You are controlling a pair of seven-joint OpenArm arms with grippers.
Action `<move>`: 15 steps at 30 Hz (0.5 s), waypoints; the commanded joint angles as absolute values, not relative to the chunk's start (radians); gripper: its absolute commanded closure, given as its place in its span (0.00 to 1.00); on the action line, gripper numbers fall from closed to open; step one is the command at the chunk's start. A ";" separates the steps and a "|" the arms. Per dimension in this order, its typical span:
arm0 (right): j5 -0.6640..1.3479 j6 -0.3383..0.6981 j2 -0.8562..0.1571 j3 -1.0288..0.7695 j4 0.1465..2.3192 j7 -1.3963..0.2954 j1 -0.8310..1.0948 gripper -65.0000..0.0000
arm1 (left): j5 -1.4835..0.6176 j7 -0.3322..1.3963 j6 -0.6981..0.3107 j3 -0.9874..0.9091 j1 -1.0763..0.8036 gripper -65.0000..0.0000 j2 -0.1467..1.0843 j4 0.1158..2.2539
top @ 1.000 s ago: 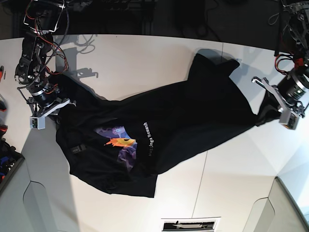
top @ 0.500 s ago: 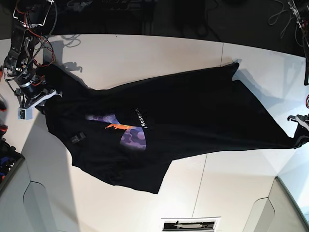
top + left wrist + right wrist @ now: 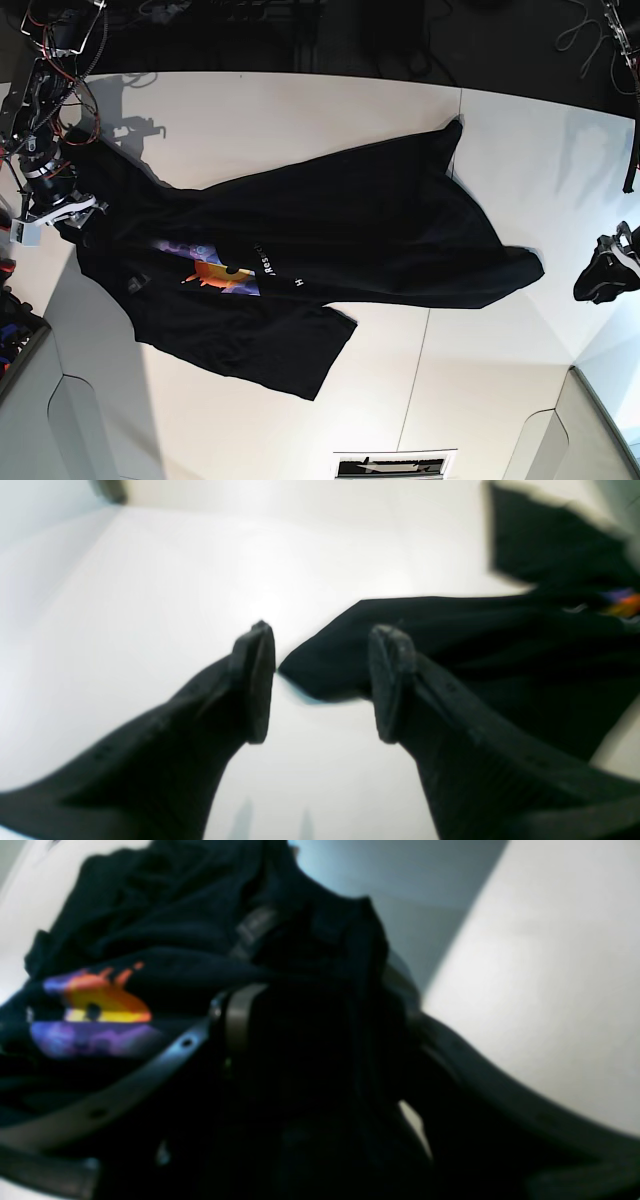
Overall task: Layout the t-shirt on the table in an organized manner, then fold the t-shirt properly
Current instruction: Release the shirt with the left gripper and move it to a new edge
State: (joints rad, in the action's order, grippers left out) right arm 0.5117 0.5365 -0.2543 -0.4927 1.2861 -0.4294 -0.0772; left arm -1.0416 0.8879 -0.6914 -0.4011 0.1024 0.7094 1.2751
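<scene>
- Over the broad flat white table (image 3: 300, 110) we go, and the large black cloth t-shirt (image 3: 330, 235) lies stretched in a long diagonal band, running from about 9 o'clock in the base view across toward 3 o'clock.
- Its orange spiky graphic with purple patches (image 3: 215, 272) faces up, left of centre, with a line of white lettering (image 3: 277, 273) just beside it.
- A loose flap of the black cloth hangs down toward 6 o'clock, and a pointed corner reaches up toward 1 o'clock.
- Left gripper (image 3: 320, 680): the wrist view shows its two dark fingers (image 3: 255, 680) standing clearly apart, nothing between them. A rounded corner of the shirt lies on the white surface beyond the gap, well below the fingertips.
- In the base view that left gripper (image 3: 603, 272) sits at the 3 o'clock edge, near the shirt's tip but apart from it.
- Right gripper (image 3: 62, 208): at 9 o'clock, right against the shirt's end.
- From the right wrist camera, the picture is blurred and dark cloth bunches over and between the fingers (image 3: 240, 1015); they look spread, but whether the cloth is gripped or merely draped I cannot tell.
</scene>
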 commanded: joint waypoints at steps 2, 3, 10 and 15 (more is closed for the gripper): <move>0.543 0.554 -0.267 -0.506 1.341 -0.437 -0.093 0.50 | -1.147 0.932 -0.698 -0.414 0.076 0.50 0.734 1.323; 0.543 0.554 -0.265 -0.514 1.362 -0.460 -0.091 0.50 | -1.160 0.944 -0.698 -0.414 0.046 0.50 0.735 1.351; 0.550 0.554 -0.276 -0.591 1.452 -0.522 -0.087 0.50 | -1.146 0.938 -0.698 -0.414 -0.193 0.50 0.664 1.642; 0.554 0.554 -0.289 -0.596 1.452 -0.540 -0.038 0.50 | -1.089 0.895 -0.698 -0.413 -0.309 0.49 0.565 1.792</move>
